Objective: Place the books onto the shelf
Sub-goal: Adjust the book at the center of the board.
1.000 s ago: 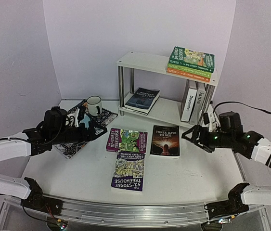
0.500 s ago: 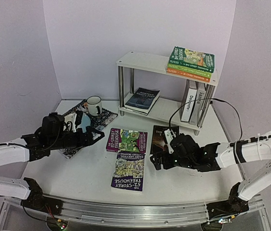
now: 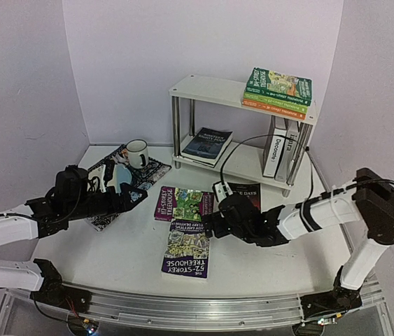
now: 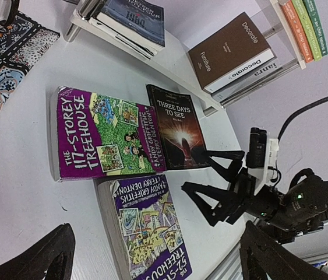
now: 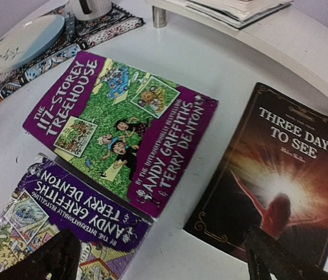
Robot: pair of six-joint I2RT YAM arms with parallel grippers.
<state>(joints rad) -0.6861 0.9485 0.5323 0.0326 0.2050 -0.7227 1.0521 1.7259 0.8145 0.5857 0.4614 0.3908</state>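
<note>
Shifting left, right gripper (image 3: pixel 209 224) gapes near 117-Storey Treehouse book (image 3: pixel 185 204).

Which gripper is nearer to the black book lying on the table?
Right. The right gripper hangs open by the near edge of the black book; the left gripper is far to its left, beside the placemat.
</note>
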